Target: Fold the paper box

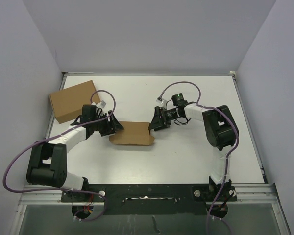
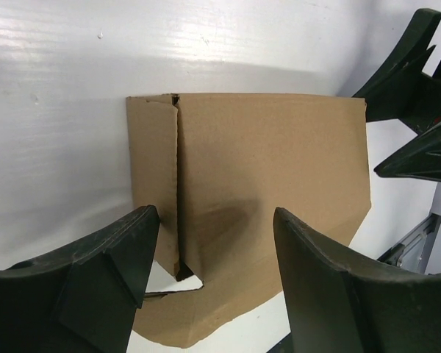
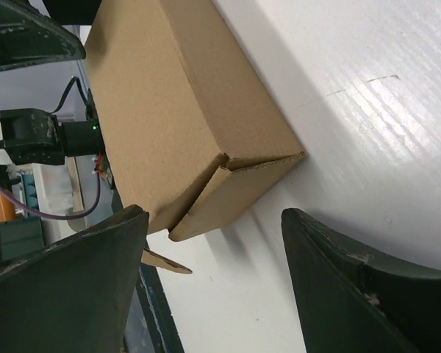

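The paper box is a small flat brown cardboard mailer lying on the white table between my two arms. My left gripper is open at its left end; in the left wrist view the box lies ahead of the spread fingers, with a side flap standing slightly ajar. My right gripper is open at its right end; in the right wrist view the box shows a loose end flap between and beyond the fingers. Neither gripper holds anything.
A larger plain brown cardboard box lies at the back left, just behind my left arm. The table's white walls close in on the left, back and right. The metal rail with the arm bases runs along the near edge.
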### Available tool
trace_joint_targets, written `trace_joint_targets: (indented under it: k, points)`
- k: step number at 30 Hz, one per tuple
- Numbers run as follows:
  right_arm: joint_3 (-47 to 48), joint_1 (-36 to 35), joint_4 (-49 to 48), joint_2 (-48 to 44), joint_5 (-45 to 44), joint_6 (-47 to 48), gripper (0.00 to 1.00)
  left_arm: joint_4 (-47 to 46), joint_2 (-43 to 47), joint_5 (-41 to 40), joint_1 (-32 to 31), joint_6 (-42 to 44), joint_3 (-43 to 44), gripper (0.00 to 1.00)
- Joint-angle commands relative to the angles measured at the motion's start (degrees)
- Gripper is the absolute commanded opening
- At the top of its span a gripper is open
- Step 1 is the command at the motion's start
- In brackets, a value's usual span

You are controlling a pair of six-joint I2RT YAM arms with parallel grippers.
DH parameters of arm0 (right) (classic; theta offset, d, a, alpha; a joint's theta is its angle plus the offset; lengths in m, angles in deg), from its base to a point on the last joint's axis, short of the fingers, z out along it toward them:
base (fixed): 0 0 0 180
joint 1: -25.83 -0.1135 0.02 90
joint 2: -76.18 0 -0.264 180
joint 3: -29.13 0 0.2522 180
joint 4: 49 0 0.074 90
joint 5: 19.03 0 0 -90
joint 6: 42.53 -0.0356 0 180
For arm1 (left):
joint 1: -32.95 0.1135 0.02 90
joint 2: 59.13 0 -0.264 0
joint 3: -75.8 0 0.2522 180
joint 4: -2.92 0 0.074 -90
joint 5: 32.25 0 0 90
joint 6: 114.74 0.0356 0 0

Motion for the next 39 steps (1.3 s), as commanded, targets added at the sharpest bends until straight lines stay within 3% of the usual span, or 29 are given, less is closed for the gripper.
trace_joint_targets:
  k: [1, 9, 12, 16, 18, 21, 28, 33, 39]
  points:
    - [0.8, 0.2, -3.6, -2.5, 2.6, -3.3, 0.75, 1.0, 4.0, -0.4, -0.3, 0.8, 2.4, 0.62]
    - [2.4, -1.6, 1.3, -1.0, -3.8, -0.5, 0.73, 2.0, 1.5, 0.0, -0.9, 1.1, 2.4, 0.61]
    - [4.0, -2.3, 6.9, 0.4, -8.4, 3.1, 0.67, 2.5, 1.4, -0.2, -1.0, 1.1, 2.5, 0.61]
    - [3.6, -2.2, 9.6, 0.7, -12.8, 5.7, 0.49, 3.0, 1.8, -0.9, -1.0, 1.4, 2.4, 0.61]
    - [4.1, -2.2, 10.7, 0.9, -14.2, 7.0, 0.48, 3.0, 1.7, -1.0, -1.0, 1.4, 2.5, 0.62]
    - [5.0, -2.0, 11.4, 1.3, -13.7, 8.1, 0.49, 2.7, 1.7, -1.2, -1.0, 1.4, 2.4, 0.61]
    - [6.8, 1.1, 11.4, -2.1, -3.6, 12.0, 0.65, 2.4, 6.4, -3.5, -0.8, 1.0, 1.4, 0.62]
    - [6.8, 3.7, 11.9, -7.4, -0.1, 17.2, 0.67, 1.6, 11.2, -5.8, -0.4, 0.6, -0.2, 0.62]
    - [6.8, 2.1, 13.2, -14.2, -2.0, 30.6, 0.65, -5.3, 17.8, -6.5, 0.6, -0.1, -5.7, 0.64]
